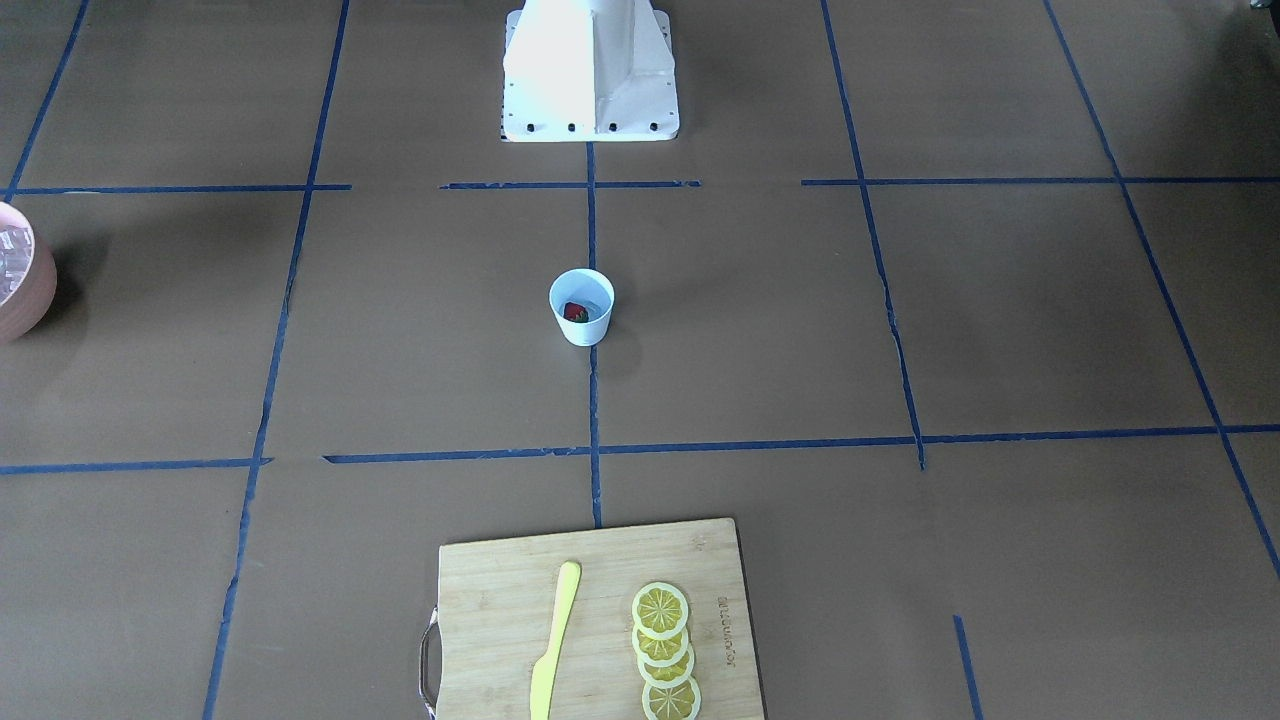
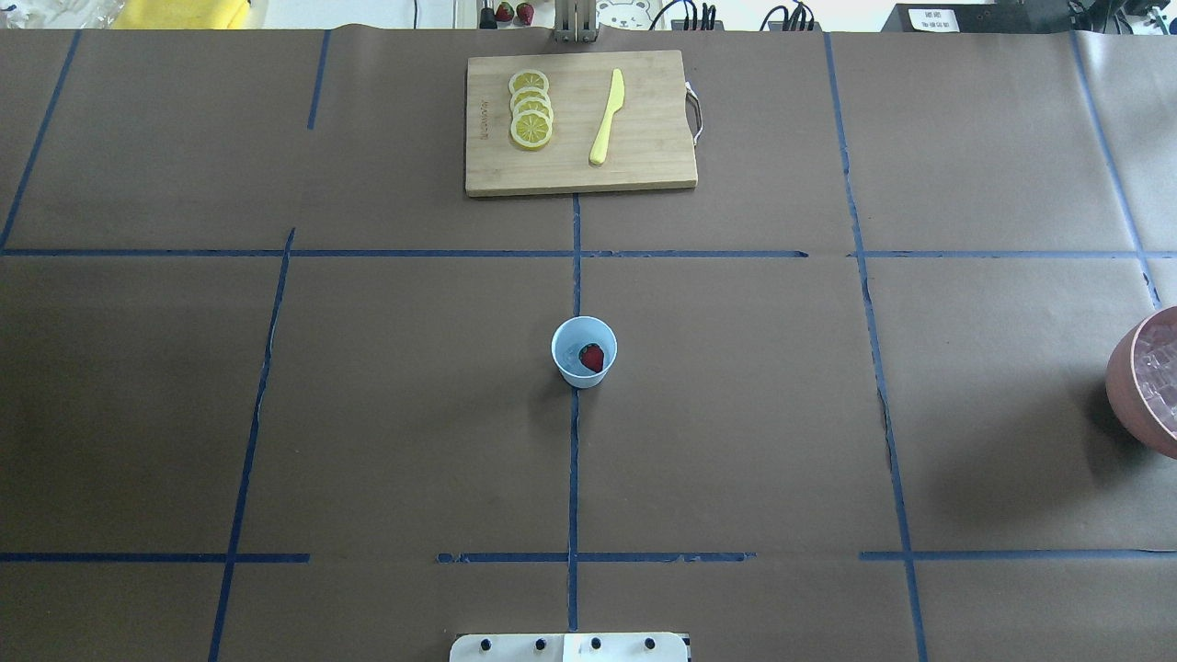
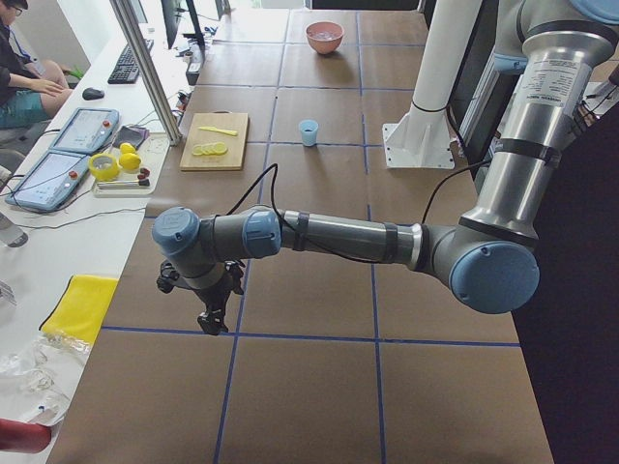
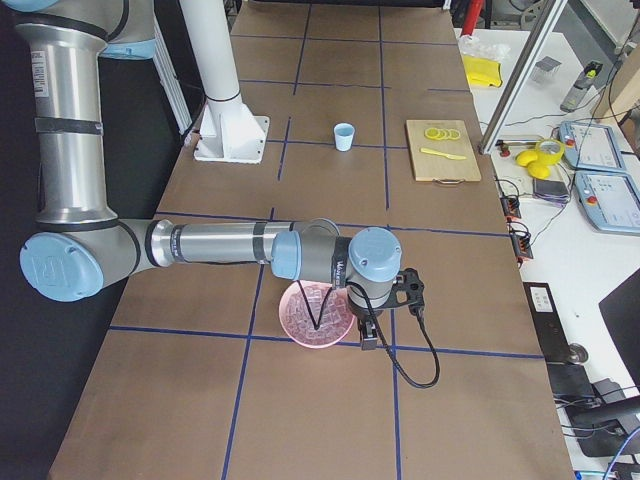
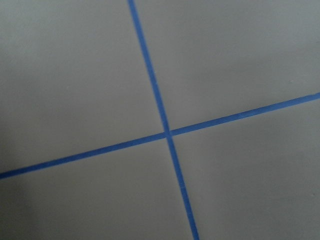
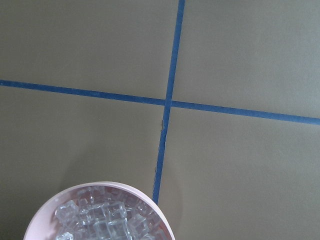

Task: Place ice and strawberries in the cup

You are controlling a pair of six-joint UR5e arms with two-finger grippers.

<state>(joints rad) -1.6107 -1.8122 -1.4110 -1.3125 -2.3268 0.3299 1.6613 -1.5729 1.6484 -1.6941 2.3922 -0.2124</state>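
White cup [image 2: 583,352] holding a strawberry [image 2: 592,358] mid-table, wooden board [image 2: 644,161] with lemon slices [image 2: 531,108] and knife [image 2: 607,117] beyond, pink bowl [image 2: 1124,379] of ice [image 2: 1160,368] near right gripper [image 4: 370,335], left gripper [image 3: 215,314] well apart, nothing shows whether either is spread or pressed together.

We note the white cup [image 2: 572,340] upright mid-table, red strawberry [image 2: 592,358] inside; clear ice [image 2: 1160,375] heaped in the pink bowl [image 2: 1122,386] at its 3 o'clock.

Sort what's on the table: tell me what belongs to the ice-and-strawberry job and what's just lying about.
Job:
cup
strawberry, already in the cup
ice, in the pink bowl

Lying about:
board
lemon slices, on the board
knife, on the board
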